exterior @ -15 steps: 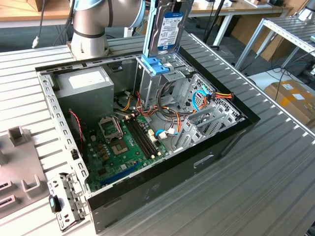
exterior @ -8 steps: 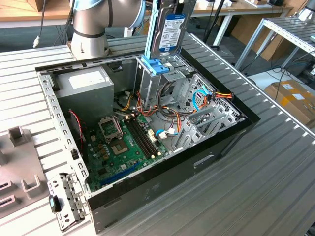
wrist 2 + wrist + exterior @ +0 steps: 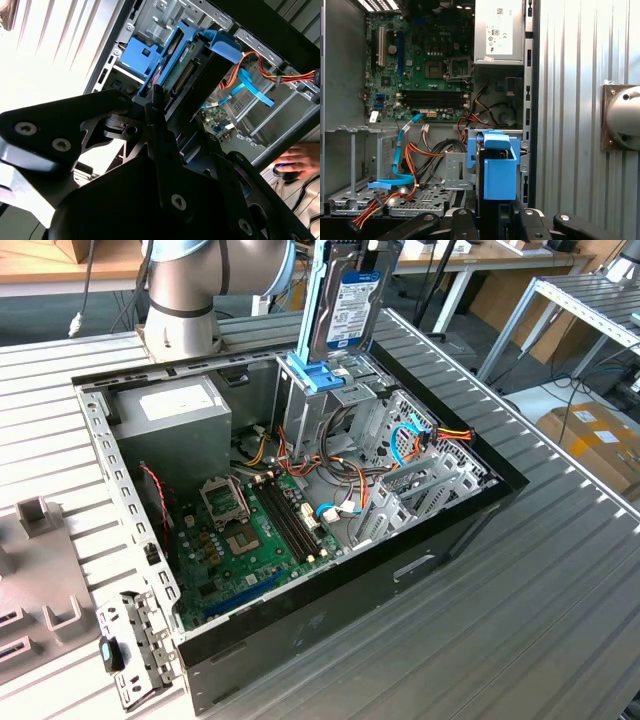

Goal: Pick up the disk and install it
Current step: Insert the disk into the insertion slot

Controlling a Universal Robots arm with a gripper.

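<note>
While the gripper (image 3: 172, 107) is closed on the upper end of the disk (image 3: 345, 300), its black fingers (image 3: 156, 107) pressing on either side of it, the disk hangs upright over the open computer case (image 3: 350, 570) that lies on the ribbed metal worktop (image 3: 560, 620). The disk's white label with its blue band faces the exterior camera, and a light-blue bracket (image 3: 312, 375) wraps the drive, running up one edge and across the lower end. That lower end sits at the mouth of the grey metal drive cage (image 3: 350, 405), at the far wall of the case; whether it is touching the cage I cannot tell. In the first wrist view the bracket (image 3: 499, 172) and the dark edge of the disk (image 3: 480, 175) point down toward the cage just beside the case wall, with the gripper's linkages (image 3: 492, 220) close to the camera. Inside the case lie the green motherboard (image 3: 250, 530), the grey power supply with a white sticker (image 3: 170, 415), a blue cable (image 3: 405, 435) and orange and red wires (image 3: 445, 432). The arm's base (image 3: 180, 290) stands behind the case. In the second wrist view, a person's hand (image 3: 300, 157) rests beyond the case.
</note>
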